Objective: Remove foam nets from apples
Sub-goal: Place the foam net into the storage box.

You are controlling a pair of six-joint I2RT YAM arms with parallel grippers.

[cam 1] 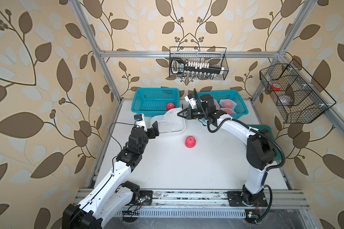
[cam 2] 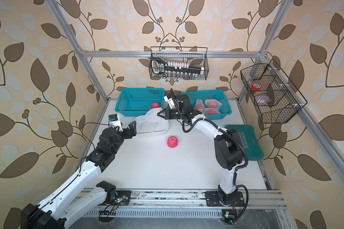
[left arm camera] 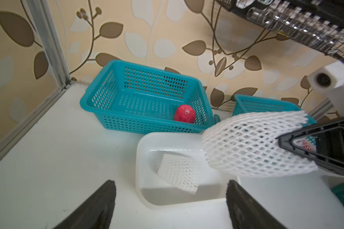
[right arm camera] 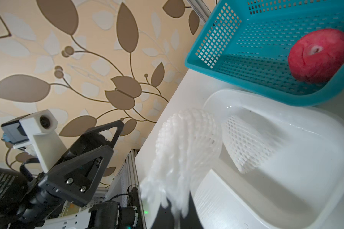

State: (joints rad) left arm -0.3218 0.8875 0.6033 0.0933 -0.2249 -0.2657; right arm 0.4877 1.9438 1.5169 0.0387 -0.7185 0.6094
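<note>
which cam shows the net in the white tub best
The left wrist view: the loose foam net lies whole and sharp in the white tub. The right wrist view shows it beside the held net; both top views show it small.

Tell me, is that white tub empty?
Not empty: one net lies inside the tub, and the right end effector holds a second net above it.

tub (cam 1: 172,132) before the left basket (cam 1: 147,111) — apple (cam 1: 190,142) before the tub
</note>
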